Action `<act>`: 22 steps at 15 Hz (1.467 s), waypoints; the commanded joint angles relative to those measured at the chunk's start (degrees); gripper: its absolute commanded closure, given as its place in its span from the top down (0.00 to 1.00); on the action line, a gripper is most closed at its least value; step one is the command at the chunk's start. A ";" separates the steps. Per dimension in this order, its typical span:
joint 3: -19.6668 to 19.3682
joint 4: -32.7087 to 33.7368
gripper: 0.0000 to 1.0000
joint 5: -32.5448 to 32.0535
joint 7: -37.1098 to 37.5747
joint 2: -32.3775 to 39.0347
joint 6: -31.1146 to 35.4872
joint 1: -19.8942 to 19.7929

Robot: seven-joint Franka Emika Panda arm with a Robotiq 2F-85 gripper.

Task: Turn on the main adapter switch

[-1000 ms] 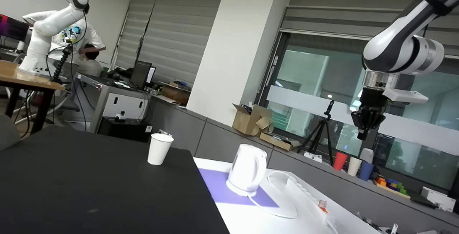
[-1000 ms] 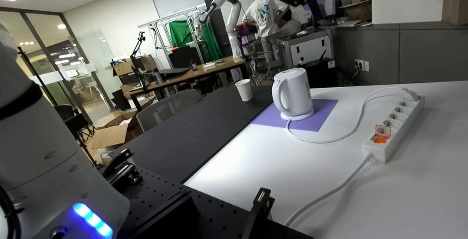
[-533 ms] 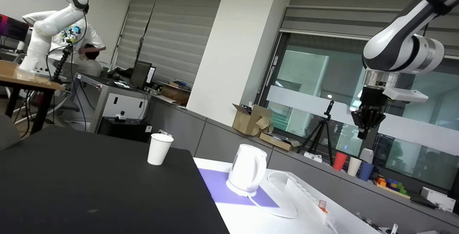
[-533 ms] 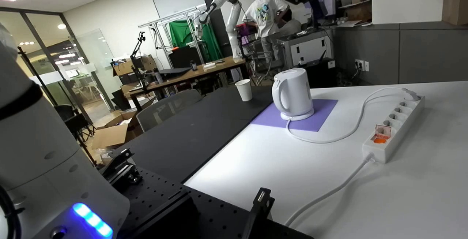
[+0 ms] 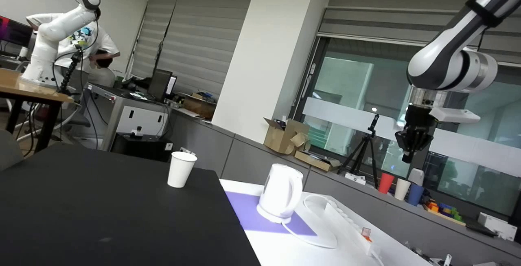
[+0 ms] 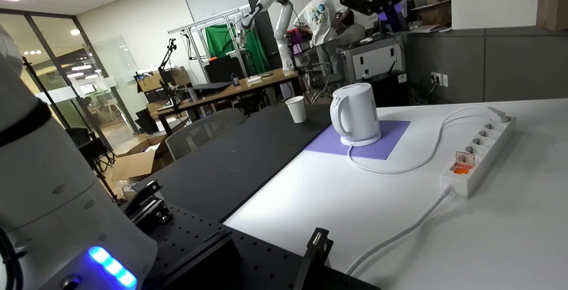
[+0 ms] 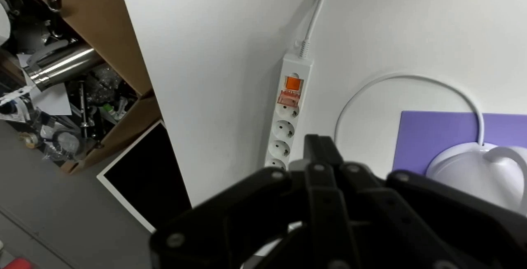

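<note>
Wrist view: the main adapter point(image 7: 286, 114) lies on the white table point(image 7: 214, 54), beside the purple mat point(image 7: 424, 132) and apart from it. Orange switch point(image 7: 293, 83) and its raised translucent cover point(image 7: 289, 98) seen from above; the lower end is hidden behind the gripper point(image 7: 322, 147), fingertips touching each other. Shown here alone: a steel cylinder point(image 7: 68, 65) in a cardboard box point(image 7: 99, 26).

In an exterior view: a plug point(image 6: 499, 114) sits at the adapter's far end, cable point(image 6: 390, 172) running to the white jug point(image 6: 357, 112) on the mat. Blue light strip point(image 6: 112, 267) on the arm base point(image 6: 80, 219). Gripper cut by the top edge; finger spacing cannot be told here. Print on a standing person point(image 6: 324, 21) too small to read. Black table point(image 6: 235, 161) adjoins the white table.

In an exterior view: gripper hangs whole, well above the table, before a window point(image 5: 346, 78). Red, cream and blue cups point(image 5: 402, 189) stand near a tripod point(image 5: 368, 136). White label point(image 5: 168, 146) on a black box point(image 5: 140, 146), illegible. Paper cup point(image 5: 181, 170) on the black table.
</note>
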 commanded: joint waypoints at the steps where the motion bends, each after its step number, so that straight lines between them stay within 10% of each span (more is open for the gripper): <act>1: 0.89 6.76 0.00 3.45 1.80 13.07 3.66 -1.05; 12: 4.36 28.14 0.00 12.40 -0.70 42.89 4.80 -9.17; 22: 6.58 36.50 0.00 12.56 -1.06 53.24 1.58 -10.89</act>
